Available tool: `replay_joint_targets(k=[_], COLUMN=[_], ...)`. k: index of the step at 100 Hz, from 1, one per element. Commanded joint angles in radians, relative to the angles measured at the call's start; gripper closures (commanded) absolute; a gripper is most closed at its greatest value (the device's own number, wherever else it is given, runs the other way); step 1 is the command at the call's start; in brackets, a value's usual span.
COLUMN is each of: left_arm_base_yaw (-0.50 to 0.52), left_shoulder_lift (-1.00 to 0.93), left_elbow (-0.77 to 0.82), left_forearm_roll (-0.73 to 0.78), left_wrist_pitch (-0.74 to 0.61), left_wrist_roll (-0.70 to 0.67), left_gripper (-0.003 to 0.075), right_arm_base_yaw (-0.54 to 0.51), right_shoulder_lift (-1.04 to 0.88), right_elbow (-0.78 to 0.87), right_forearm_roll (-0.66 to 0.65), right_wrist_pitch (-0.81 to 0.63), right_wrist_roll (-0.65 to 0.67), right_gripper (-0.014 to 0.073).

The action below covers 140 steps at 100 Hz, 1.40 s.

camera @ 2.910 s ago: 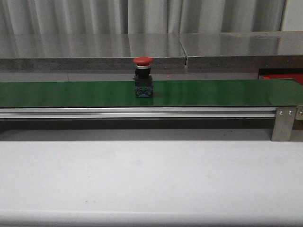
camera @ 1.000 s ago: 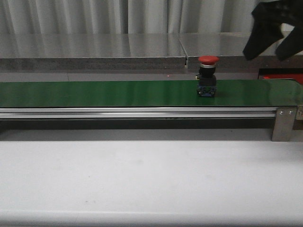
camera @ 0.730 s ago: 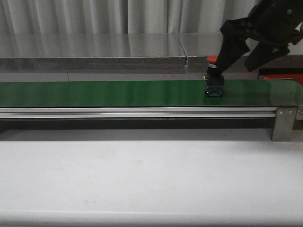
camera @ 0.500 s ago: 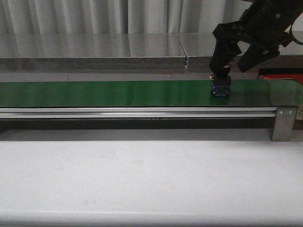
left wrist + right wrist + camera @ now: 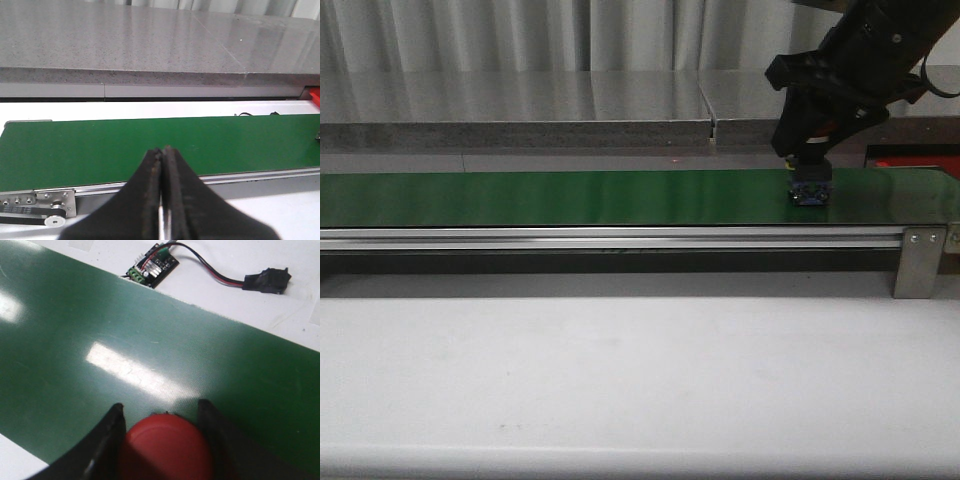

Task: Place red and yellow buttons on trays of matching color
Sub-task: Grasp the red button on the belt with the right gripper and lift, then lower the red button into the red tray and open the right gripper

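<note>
Red button [image 5: 167,447], which rode the green belt [image 5: 570,196] toward 3 o'clock, now sits between the right gripper [image 5: 162,440] fingers, apparently clenched on it, so lifting to the red tray [image 5: 918,162] looks next.

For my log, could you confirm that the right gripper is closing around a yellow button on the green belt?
Not quite: the button between the right gripper fingers is red, as the right wrist view shows. It does stand on the green belt.
</note>
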<state>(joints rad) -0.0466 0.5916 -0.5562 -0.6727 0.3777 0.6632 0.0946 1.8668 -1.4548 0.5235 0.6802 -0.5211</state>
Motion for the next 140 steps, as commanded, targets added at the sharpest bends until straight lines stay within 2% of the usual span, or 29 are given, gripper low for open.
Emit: replay_joint_targets(k=[1, 25, 51, 85, 140], left_arm_base_yaw=[-0.008, -0.008, -0.008, -0.008, -0.008], left_shoulder_lift=[0.000, 0.000, 0.000, 0.000, 0.000], left_elbow=[-0.027, -0.027, -0.027, -0.027, -0.027], left_forearm_roll=[-0.026, -0.026, -0.026, -0.026, -0.026], left_wrist_pitch=[-0.062, -0.062, -0.062, -0.062, -0.062], left_wrist_roll=[-0.002, -0.002, -0.002, -0.002, -0.002], left_gripper=[0.0739, 0.0739, 0.0739, 0.0739, 0.0739], right_arm_base_yaw=[-0.031, -0.187, -0.348, -0.393, -0.424], right_shoulder_lift=[-0.054, -0.037, 0.111, 0.351, 0.486], right_elbow=[-0.068, -0.229, -0.471, -0.712, -0.743], right_forearm_roll=[0.015, 0.015, 0.018, 0.017, 0.017], right_wrist_pitch=[-0.007, 0.018, 0.025, 0.032, 0.020], right_wrist_roll=[0.006, 0.025, 0.034, 0.034, 0.034], right_gripper=[0.0412, 0.0412, 0.0412, 0.0412, 0.0406])
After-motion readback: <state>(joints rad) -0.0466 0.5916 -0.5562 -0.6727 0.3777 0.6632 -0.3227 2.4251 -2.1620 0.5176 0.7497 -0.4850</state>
